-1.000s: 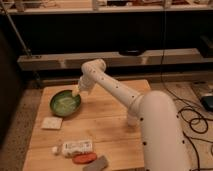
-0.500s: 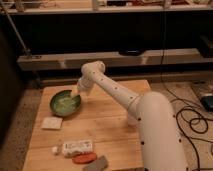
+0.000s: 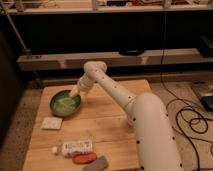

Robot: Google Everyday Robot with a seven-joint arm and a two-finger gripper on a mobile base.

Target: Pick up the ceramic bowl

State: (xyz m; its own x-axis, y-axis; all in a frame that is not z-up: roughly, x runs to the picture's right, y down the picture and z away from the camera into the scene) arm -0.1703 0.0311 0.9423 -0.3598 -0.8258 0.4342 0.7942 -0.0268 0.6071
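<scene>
The ceramic bowl (image 3: 64, 104) is round, shallow and green, with a darker rim and a paler mottled inside. It sits on the wooden table (image 3: 107, 125) at the far left. My white arm reaches from the lower right across the table. My gripper (image 3: 75, 91) is at the bowl's far right rim, right over its edge.
A white square sponge-like block (image 3: 51, 123) lies in front of the bowl. A white bottle on its side (image 3: 76, 147), a red object (image 3: 84, 158) and a grey object (image 3: 96, 164) lie near the table's front edge. A low shelf (image 3: 115, 59) runs behind the table. Cables (image 3: 192, 117) lie on the floor at right.
</scene>
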